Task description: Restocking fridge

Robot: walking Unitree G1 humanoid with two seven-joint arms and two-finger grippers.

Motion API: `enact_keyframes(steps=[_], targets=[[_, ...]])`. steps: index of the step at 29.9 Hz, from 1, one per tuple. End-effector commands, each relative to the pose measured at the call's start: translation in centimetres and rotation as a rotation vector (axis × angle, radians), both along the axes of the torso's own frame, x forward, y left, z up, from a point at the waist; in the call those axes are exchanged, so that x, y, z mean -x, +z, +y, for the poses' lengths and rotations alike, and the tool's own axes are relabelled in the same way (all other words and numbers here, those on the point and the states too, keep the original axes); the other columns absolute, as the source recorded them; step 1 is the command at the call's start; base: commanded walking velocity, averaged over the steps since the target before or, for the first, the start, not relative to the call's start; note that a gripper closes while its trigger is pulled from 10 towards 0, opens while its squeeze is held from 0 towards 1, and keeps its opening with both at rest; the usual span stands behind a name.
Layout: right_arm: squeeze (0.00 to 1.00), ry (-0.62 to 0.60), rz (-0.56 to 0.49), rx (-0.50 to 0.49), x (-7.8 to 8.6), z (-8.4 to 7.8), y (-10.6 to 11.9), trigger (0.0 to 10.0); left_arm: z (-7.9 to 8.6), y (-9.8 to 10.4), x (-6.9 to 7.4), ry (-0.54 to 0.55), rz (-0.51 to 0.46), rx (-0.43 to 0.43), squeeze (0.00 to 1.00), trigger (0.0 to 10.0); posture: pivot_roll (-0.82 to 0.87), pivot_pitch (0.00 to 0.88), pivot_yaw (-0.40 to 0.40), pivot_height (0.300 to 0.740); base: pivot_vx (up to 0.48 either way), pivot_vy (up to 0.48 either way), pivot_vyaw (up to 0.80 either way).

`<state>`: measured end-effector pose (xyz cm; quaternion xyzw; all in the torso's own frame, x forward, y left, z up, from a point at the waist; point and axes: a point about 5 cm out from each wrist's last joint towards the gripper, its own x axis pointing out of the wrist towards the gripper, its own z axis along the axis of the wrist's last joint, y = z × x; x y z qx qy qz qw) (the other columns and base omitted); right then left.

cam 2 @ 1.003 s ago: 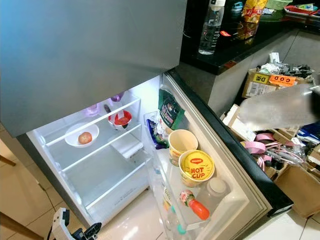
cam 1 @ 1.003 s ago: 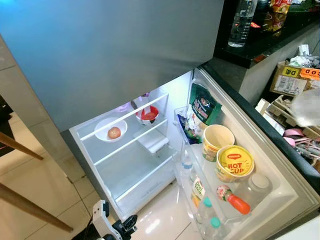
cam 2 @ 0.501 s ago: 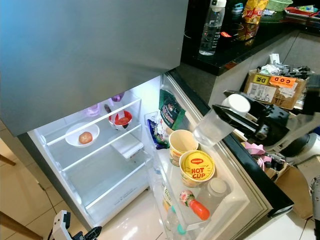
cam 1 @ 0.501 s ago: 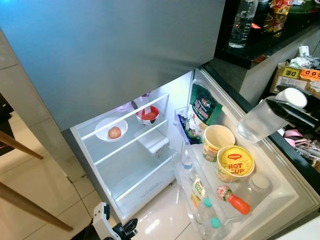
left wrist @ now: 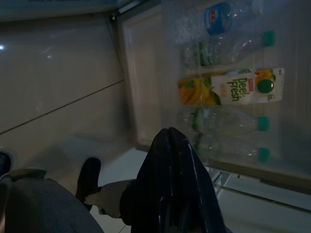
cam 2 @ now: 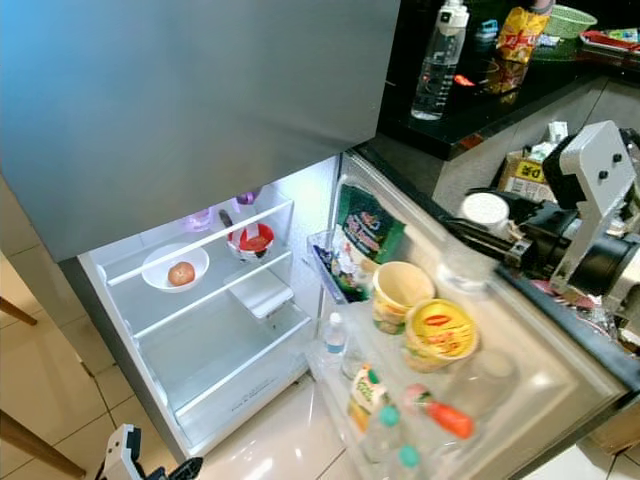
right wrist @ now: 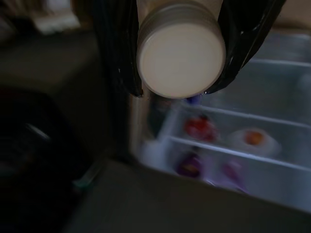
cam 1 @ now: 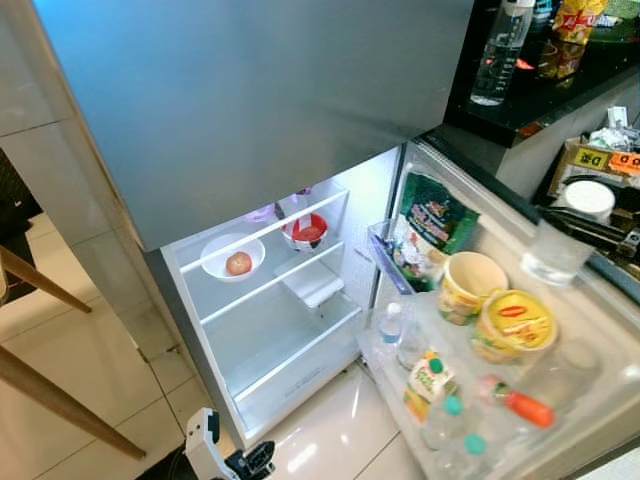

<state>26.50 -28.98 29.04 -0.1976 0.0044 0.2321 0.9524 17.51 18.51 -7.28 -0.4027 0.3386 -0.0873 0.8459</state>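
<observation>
Right gripper (right wrist: 180,58): two black fingers (right wrist: 116,46) clamped on either side of a clear jar with a white lid (right wrist: 181,57), lid end toward the wrist camera. From the head views the jar (cam 1: 560,245) is held roughly upright above the top of the open fridge door (cam 2: 560,375), over the door's upper shelf, just beside the paper cup (cam 2: 398,293) and the yellow Hot Cup noodle tub (cam 2: 438,335).

Left gripper (left wrist: 170,160): fingers pressed together, nothing between them, arm hanging low near the floor in front of the door's bottle rack, where a Peel Fresh juice carton (left wrist: 228,87) lies among water bottles.

Fridge interior: white bowl with a small round fruit (cam 1: 238,262) and a red-and-white bowl (cam 1: 307,230) on the upper wire shelf; lower shelf bare.

Judgement: step in hand is carrying the jar to a place in the fridge. To do it well:
- keep the jar upright while lowering
- pick a free gap; the door shelf beside the tub looks crowded, the bare inner shelf looks easier
- keep the grip firm until the base rests flat, then release
- avoid knocking the cup or the green snack bag (cam 2: 368,225) on the way in
</observation>
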Motion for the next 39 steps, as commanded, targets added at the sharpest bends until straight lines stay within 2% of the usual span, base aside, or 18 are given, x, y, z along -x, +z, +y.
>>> enact_keyframes(steps=[1, 7, 12, 15, 16, 17, 18, 22, 24, 26, 27, 29, 30, 32, 33, 36, 37, 39], targets=[[0.00, -0.133, 0.056, 0.017, -0.3, -2.0, -1.0, 10.0, -0.6, -0.3, 0.5, -0.004, 0.024, 0.006, 0.00, 10.0, -0.08, 0.000, -0.031, 0.740, 0.000, 0.000, 0.00], [0.00, -0.159, 0.043, 0.019, -0.2, -2.3, -0.9, 10.0, -0.5, -0.4, 0.5, -0.007, 0.026, 0.003, 0.00, 10.0, -0.08, 0.000, -0.029, 0.740, 0.000, 0.000, 0.00], [0.00, -0.057, 0.015, -0.006, -0.2, -1.1, -1.3, 10.0, -0.5, -0.4, 0.5, -0.010, 0.027, -0.001, 0.00, 10.0, -0.08, 0.000, -0.027, 0.740, 0.000, 0.000, 0.00], [0.00, 0.127, 0.024, -0.082, 0.4, 1.0, -2.6, 10.0, -0.6, -0.4, 0.5, -0.017, 0.027, -0.002, 0.00, 10.0, -0.07, 0.000, -0.026, 0.740, 0.000, 0.000, 0.00], [0.00, 0.127, 0.024, -0.082, 0.4, 1.0, -2.6, 10.0, -0.6, -0.4, 0.5, -0.017, 0.027, -0.002, 0.00, 10.0, -0.07, 0.000, -0.026, 0.740, 0.000, 0.000, 0.00], [0.00, 0.186, 0.040, -0.109, 0.7, 1.5, -3.2, 10.0, -0.7, -0.4, 0.5, -0.020, 0.027, -0.002, 0.00, 10.0, -0.07, 0.000, -0.026, 0.740, 0.000, 0.000, 0.00], [0.00, 0.260, 0.119, -0.148, 1.1, 2.2, -5.2, 10.0, -0.8, -0.4, 0.6, -0.023, 0.028, -0.002, 0.00, 10.0, -0.07, 0.000, -0.028, 0.740, 0.000, 0.000, 0.00], [0.00, 0.287, 0.215, -0.208, 1.2, 2.4, -8.0, 10.0, -0.9, -0.5, 0.6, -0.029, 0.030, -0.003, 0.00, 10.0, -0.07, 0.000, -0.028, 0.740, 0.000, 0.000, 0.00], [0.00, 0.290, 0.228, -0.223, 1.3, 2.4, -8.4, 10.0, -0.9, -0.5, 0.7, -0.031, 0.031, -0.003, 0.00, 10.0, -0.07, 0.000, -0.028, 0.740, 0.000, 0.000, 0.00], [0.00, 0.256, 0.340, -0.246, 1.1, 2.3, -12.0, 10.0, -1.0, -0.5, 0.7, -0.039, 0.034, -0.009, 0.00, 10.0, -0.07, 0.000, -0.030, 0.740, 0.000, 0.000, 0.00], [0.00, 0.256, 0.340, -0.246, 1.1, 2.3, -12.0, 10.0, -1.0, -0.5, 0.7, -0.039, 0.034, -0.009, 0.00, 10.0, -0.07, 0.000, -0.030, 0.740, 0.000, 0.000, 0.00], [0.00, 0.103, 0.488, -0.216, 0.8, 1.5, -17.6, 10.0, -1.1, -0.6, 0.8, -0.049, 0.040, -0.018, 0.00, 10.0, -0.07, 0.000, -0.032, 0.740, 0.000, 0.000, 0.00], [0.00, 0.048, 0.534, -0.207, 0.9, 1.3, -19.4, 10.0, -1.2, -0.6, 0.9, -0.052, 0.042, -0.021, 0.00, 10.0, -0.07, 0.000, -0.032, 0.740, 0.000, 0.000, 0.00], [0.00, -0.166, 0.637, -0.240, 1.5, 0.4, -24.3, 10.0, -1.4, -0.7, 1.0, -0.065, 0.048, -0.036, 0.00, 10.0, -0.07, 0.000, -0.034, 0.740, 0.000, 0.000, 0.00], [0.00, -0.166, 0.637, -0.240, 1.5, 0.4, -24.3, 10.0, -1.4, -0.7, 1.0, -0.065, 0.048, -0.036, 0.00, 10.0, -0.07, 0.000, -0.034, 0.740, 0.000, 0.000, 0.00], [0.00, -0.328, 0.728, -0.246, 3.3, 0.3, -28.4, 10.0, -1.5, -0.8, 1.1, -0.076, 0.058, -0.055, 0.00, 10.0, -0.07, 0.000, -0.033, 0.740, 0.000, 0.000, 0.00], [0.00, -0.328, 0.728, -0.246, 3.3, 0.3, -28.4, 10.0, -1.5, -0.8, 1.1, -0.076, 0.058, -0.055, 0.00, 10.0, -0.07, 0.000, -0.033, 0.740, 0.000, 0.000, 0.00], [0.00, -0.551, 0.819, -0.322, 6.5, 0.1, -32.0, 10.0, -1.5, -1.1, 1.4, -0.084, 0.081, -0.085, 0.00, 10.0, -0.07, 0.000, -0.031, 0.740, 0.000, 0.000, 0.00]])
